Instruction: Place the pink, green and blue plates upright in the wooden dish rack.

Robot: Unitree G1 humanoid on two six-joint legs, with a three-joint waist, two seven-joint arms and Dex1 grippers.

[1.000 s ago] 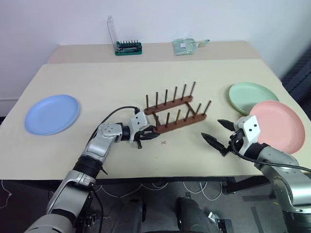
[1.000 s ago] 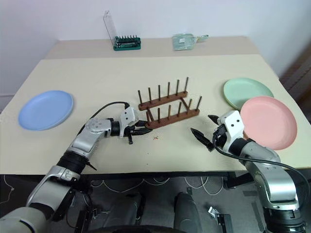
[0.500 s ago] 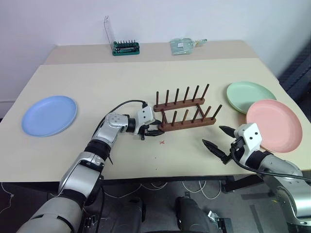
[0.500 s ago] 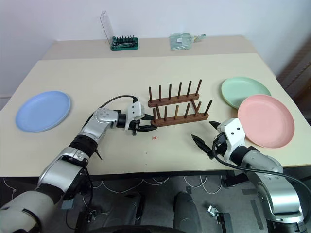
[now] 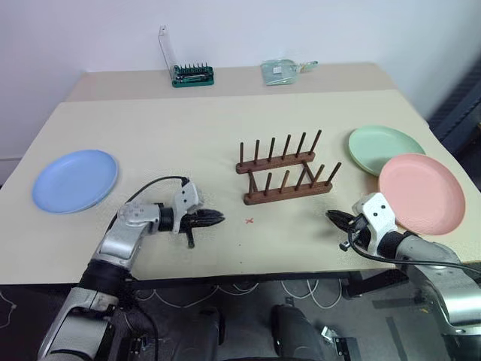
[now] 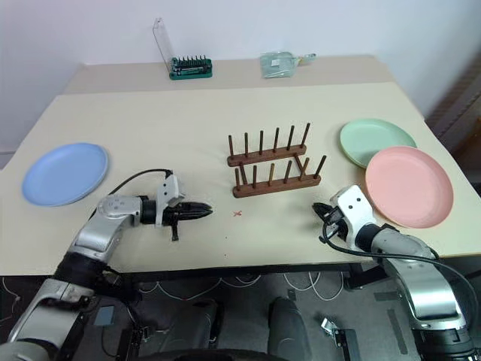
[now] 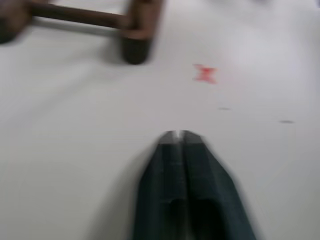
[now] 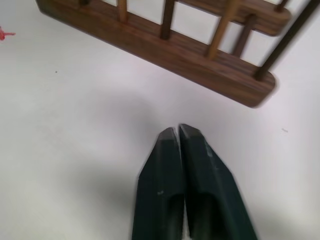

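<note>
Near mid-worktop the wooden dish rack stands bare; all plates lie flat. Both pincers, left and right, are pinched shut and empty, where a second ago the right gaped. Shut pincers could shove the pink plate off the edge

looks like a lab or test room, though little of it shows past the table. a plain beige table stands against a bare white wall, loose cables trailing on the floor beneath its front edge. a small red cross is marked on the tabletop, and a green box of tool bits sits at the back.
</note>
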